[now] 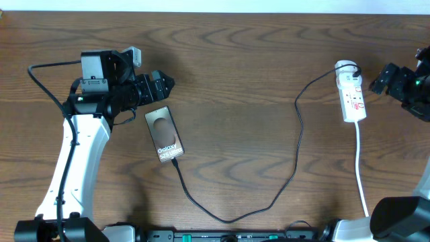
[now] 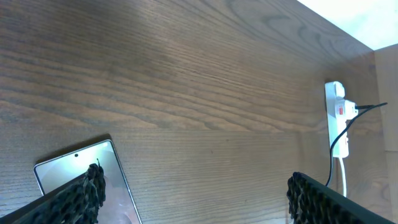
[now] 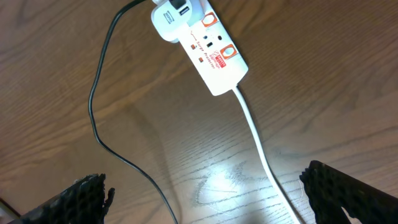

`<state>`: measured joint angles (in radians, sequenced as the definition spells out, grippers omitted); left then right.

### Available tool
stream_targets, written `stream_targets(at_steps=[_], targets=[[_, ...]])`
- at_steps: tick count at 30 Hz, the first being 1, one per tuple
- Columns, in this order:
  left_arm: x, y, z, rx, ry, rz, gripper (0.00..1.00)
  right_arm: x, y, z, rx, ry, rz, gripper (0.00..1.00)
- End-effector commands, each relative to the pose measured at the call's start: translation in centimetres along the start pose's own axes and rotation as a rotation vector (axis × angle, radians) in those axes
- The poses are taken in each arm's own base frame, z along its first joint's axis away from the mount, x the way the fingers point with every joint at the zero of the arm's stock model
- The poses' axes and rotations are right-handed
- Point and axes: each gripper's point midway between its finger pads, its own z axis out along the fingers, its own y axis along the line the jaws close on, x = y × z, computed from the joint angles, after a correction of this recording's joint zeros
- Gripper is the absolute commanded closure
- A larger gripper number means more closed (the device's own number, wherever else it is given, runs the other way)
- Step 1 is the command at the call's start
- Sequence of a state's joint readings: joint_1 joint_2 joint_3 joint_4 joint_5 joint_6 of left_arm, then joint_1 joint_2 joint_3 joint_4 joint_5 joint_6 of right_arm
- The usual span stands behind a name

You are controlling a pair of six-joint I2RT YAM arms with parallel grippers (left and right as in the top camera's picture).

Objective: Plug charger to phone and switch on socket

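A flat dark phone (image 1: 164,134) with a brownish screen and white letters lies on the brown wooden table (image 1: 242,60). It is in the left half, about midway between the far edge and the near edge, and it lies a bit slanted.

A long thin black charger cable (image 1: 295,134) meets the short end of the phone that faces the near edge. The tip is too small to see if it is pushed all the way in. From there the cable runs toward the near edge, bends in a big loop and goes up toward the far right corner. There it goes into a small white plug block (image 3: 171,18). The block sits in the far end of a long white socket strip (image 1: 353,97) with little red marks.

The strip lies flat near the right edge of the table. A thick white cord (image 1: 363,175) comes out of its other end and runs to the near edge. I cannot tell which way the red switches are pushed.

The left gripper (image 1: 166,85) is near the phone's far end. Its two black fingers (image 2: 84,193) are spread wide apart with nothing between them. The right gripper (image 1: 373,82) is by the right edge, near the socket strip. Its fingers (image 3: 87,199) are wide apart too and hold nothing.
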<state>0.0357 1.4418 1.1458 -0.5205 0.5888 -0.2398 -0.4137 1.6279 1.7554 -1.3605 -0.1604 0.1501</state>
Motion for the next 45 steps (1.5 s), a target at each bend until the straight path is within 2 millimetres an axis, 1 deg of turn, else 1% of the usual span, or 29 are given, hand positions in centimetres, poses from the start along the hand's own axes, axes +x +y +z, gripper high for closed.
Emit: stream_targets(at_steps=[1,9,10,12,15,18,20,25,31,35,37,40,45], targets=[[-0.1,-0.2,-0.5,0.004,-0.011,0.0,0.07,-0.3,0.0,-0.5,-0.004,-0.016,0.014,0.01],[-0.1,-0.2,-0.5,0.004,-0.011,0.0,0.07,-0.3,0.0,-0.5,-0.004,-0.016,0.014,0.01],[-0.2,0.0,-0.5,-0.013,-0.018,0.014,0.07,-0.3,0.0,-0.5,-0.004,-0.016,0.014,0.01],[-0.3,1.4,-0.6,-0.091,-0.028,0.02,0.07,-0.3,0.0,-0.5,-0.004,-0.016,0.015,0.01],[0.6,3.0,-1.3,-0.187,-0.03,0.008,0.07,-0.3,0.0,-0.5,-0.004,-0.016,0.014,0.01],[1.6,3.8,-2.1,-0.238,-0.062,0.019,0.07,-0.3,0.0,-0.5,-0.004,-0.016,0.014,0.01],[2.0,4.0,-2.7,-0.255,-0.115,0.044,0.07,-0.3,0.0,-0.5,-0.004,-0.016,0.014,0.01],[2.3,2.7,-4.3,-0.186,-0.33,0.162,0.07,-0.3,0.0,-0.5,-0.004,-0.016,0.014,0.01],[2.6,0.6,-7.8,-0.073,-0.661,0.302,0.07,-0.3,0.0,-0.5,-0.004,-0.016,0.015,0.01],[3.8,-0.4,-10.1,-0.035,-0.854,0.446,0.07,-0.3,0.0,-0.5,-0.004,-0.016,0.015,0.01],[4.6,-0.6,-10.9,-0.036,-0.924,0.519,0.07,-0.3,0.0,-0.5,-0.004,-0.016,0.015,0.01],[6.1,-0.4,-11.4,-0.046,-0.994,0.601,0.07,-0.3,0.0,-0.5,-0.004,-0.016,0.014,0.01],[8.0,0.6,-11.0,-0.071,-1.032,0.668,0.07,-0.3,0.0,-0.5,-0.004,-0.016,0.014,0.01]])
